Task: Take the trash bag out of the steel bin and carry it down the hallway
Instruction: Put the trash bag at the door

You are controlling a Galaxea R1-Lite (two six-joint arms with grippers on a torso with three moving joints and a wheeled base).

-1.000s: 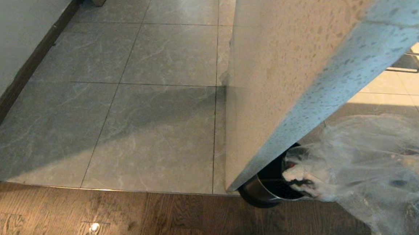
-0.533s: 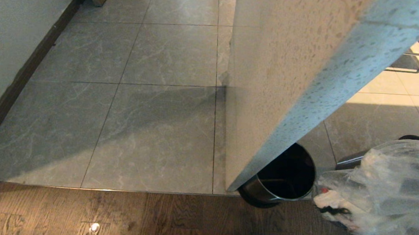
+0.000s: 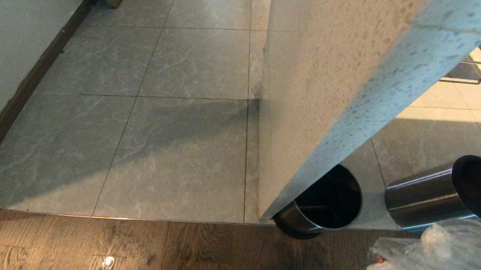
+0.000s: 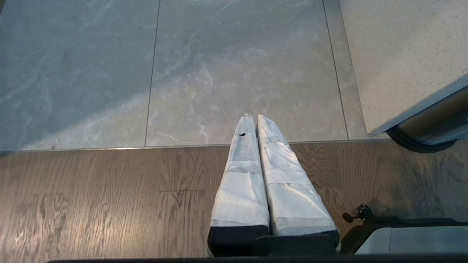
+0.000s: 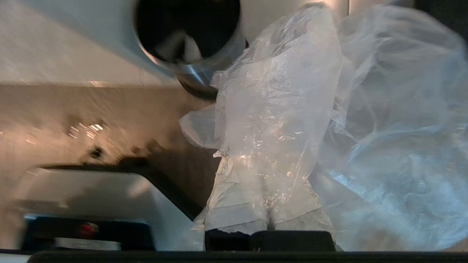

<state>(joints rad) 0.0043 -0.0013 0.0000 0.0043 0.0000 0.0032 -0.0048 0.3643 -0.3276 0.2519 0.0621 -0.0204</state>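
Grey-tiled hallway (image 3: 160, 147): right gripper (image 5: 268, 219) pinched on the thin trash bag (image 3: 437, 259) beside the emptied steel bin (image 3: 323, 207), left gripper (image 4: 256, 120) closed, empty — film could tear or slip.

soft daylight, long shadow across the tiles (image 3: 174, 126), right wrist view blurred.
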